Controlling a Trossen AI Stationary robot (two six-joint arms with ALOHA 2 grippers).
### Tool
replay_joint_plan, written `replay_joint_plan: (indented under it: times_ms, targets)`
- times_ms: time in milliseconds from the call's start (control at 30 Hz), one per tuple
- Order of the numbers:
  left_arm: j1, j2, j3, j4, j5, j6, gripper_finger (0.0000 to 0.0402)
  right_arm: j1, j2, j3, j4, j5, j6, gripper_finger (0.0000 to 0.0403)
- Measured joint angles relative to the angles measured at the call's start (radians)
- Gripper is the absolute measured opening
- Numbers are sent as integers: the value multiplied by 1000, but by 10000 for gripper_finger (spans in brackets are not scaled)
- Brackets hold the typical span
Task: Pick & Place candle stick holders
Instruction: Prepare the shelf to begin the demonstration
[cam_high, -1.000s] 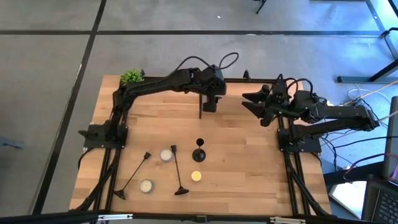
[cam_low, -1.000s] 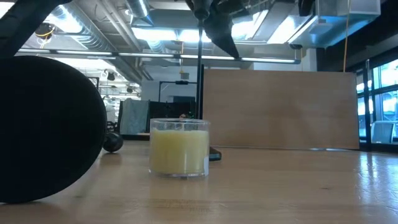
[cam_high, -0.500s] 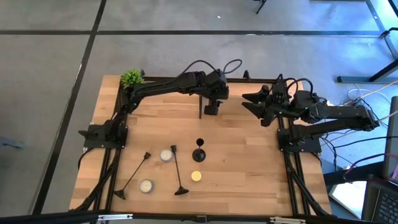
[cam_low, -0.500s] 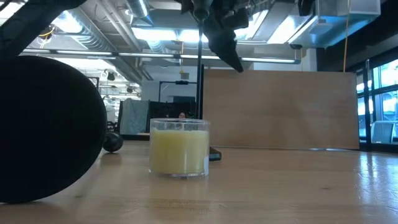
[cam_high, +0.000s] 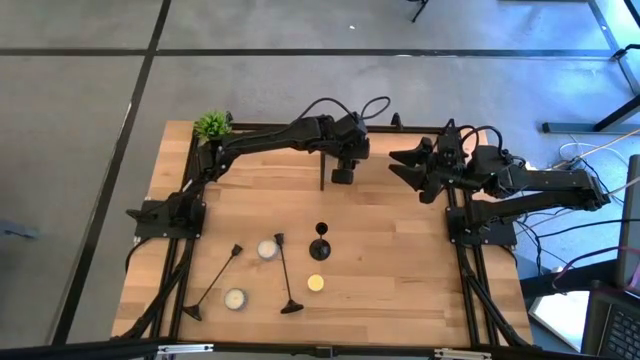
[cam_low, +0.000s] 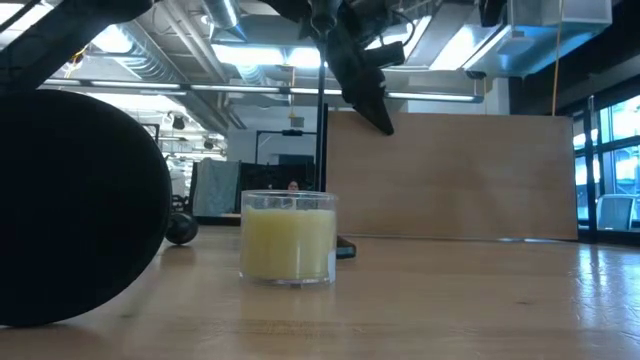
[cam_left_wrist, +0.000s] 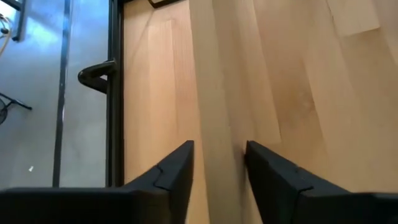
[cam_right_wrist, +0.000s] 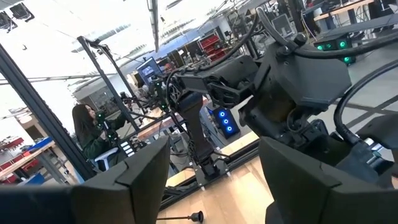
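A wooden board stands upright at the far middle of the table; it rises behind the yellow candle (cam_low: 289, 237). My left gripper (cam_high: 343, 177) hangs open over it, slanting down, with the board's top edge between its fingers (cam_left_wrist: 219, 146). A short holder (cam_high: 320, 243) stands at mid-table. Two tall holders (cam_high: 285, 272) (cam_high: 215, 282) lie flat at the near left. My right gripper (cam_high: 397, 165) waits open and level at the far right, pointing toward the left arm (cam_right_wrist: 214, 149).
Two white candles (cam_high: 268, 249) (cam_high: 235, 298) and a yellow candle (cam_high: 316, 283) sit among the lying holders. A small green plant (cam_high: 212, 124) stands at the far left corner. A large dark round shape (cam_low: 70, 210) fills the low view's left. Bare wood lies at the near right.
My left gripper has sunk toward the table and drifted a little toward the right edge, over the standing board. The board has stayed where it was.
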Motion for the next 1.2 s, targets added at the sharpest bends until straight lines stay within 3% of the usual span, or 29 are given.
replay_joint_plan:
  times_ms: [200,467,667,800,900,1200]
  targets:
    - [-5,-3,1,0,13,-50,40,0,0,0,0,-6,2,250]
    - [-2,-14,23,-74,-15,-146,40,0,0,0,0,-22,2,250]
    - [35,-29,127,-145,105,-389,40,1,0,0,56,-63,4,250]
    - [73,-54,212,-161,88,-545,40,1,0,0,142,-99,-2,250]
    - [114,-59,271,-80,67,-628,40,1,0,0,169,-103,-15,250]
    - [200,-252,260,-22,152,-738,40,1,0,0,166,-103,-17,250]
